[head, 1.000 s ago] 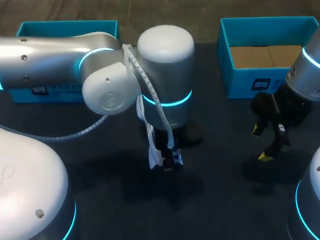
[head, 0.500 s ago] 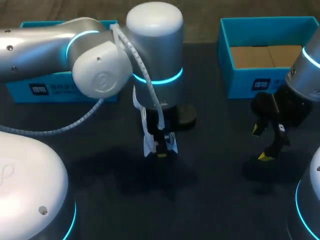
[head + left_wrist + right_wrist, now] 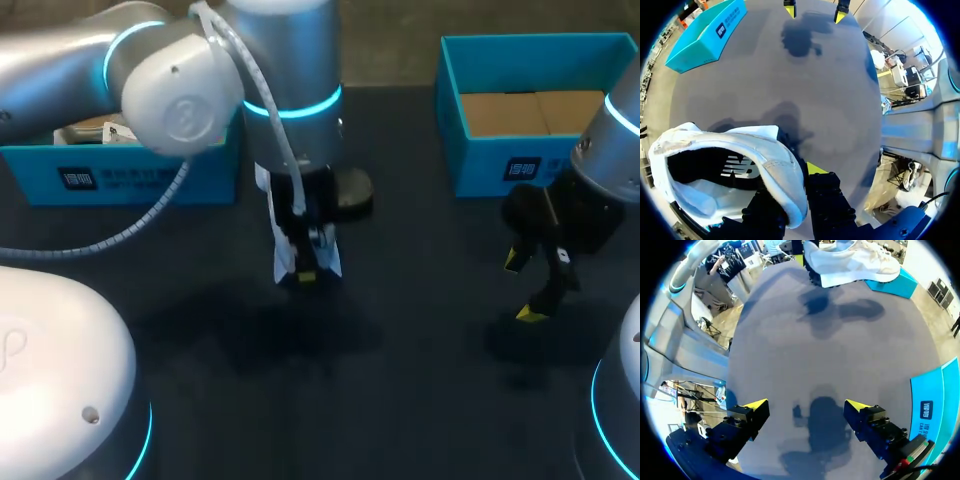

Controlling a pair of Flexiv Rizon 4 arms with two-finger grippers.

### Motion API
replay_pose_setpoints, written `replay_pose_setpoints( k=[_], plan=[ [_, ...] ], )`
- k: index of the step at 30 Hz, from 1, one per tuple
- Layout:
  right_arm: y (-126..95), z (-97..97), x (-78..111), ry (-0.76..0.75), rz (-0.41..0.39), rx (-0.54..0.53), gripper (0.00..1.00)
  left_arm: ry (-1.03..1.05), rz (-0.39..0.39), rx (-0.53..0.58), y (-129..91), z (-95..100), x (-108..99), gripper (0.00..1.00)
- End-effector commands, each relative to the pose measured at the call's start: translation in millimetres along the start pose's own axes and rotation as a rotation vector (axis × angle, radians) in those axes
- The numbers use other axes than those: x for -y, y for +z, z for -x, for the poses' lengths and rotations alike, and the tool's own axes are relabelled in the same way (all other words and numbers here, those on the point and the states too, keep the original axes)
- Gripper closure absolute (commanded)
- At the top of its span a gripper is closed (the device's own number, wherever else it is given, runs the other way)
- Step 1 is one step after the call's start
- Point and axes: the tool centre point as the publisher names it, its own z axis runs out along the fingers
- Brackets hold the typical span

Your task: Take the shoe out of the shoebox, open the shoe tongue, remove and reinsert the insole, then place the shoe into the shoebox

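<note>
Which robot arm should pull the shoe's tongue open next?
The right, I think. The left gripper is shut on the white shoe at its rim, holding it above the table, so it is busy. The right gripper is open and empty, with the shoe ahead of it.

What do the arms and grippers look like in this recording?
The left arm and right arm are smooth silver-white cylinders with glowing cyan joint rings. A white coiled cable runs along the left arm. The left gripper and right gripper are black with bright yellow fingertips.
</note>
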Motion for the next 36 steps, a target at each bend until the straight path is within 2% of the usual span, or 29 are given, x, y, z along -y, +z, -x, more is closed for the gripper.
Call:
replay_pose_setpoints(
  k=[1, 15, 17, 18, 36],
  plan=[
    [1, 0.0, -0.1, 0.001, -0.002, 0.000, 0.00, 0.008, -0.016, -0.018, -11, 12.5, -13, 1.00],
    [1, 0.0, -0.1, 0.001, -0.002, 0.000, 0.00, 0.017, -0.021, -0.048, -47, 63.1, -41, 1.00],
    [1, 0.0, -0.1, 0.001, -0.002, 0.000, 0.00, 0.019, -0.022, -0.051, -48, 64.3, -41, 1.00],
    [1, 0.0, -0.1, 0.001, -0.002, 0.000, 0.00, 0.022, -0.028, -0.061, -54, 75.4, -46, 1.00],
    [1, 0.0, -0.1, 0.001, -0.002, 0.000, 0.00, -0.014, -0.005, -0.063, -86, 136.6, -79, 1.00]
  ],
)
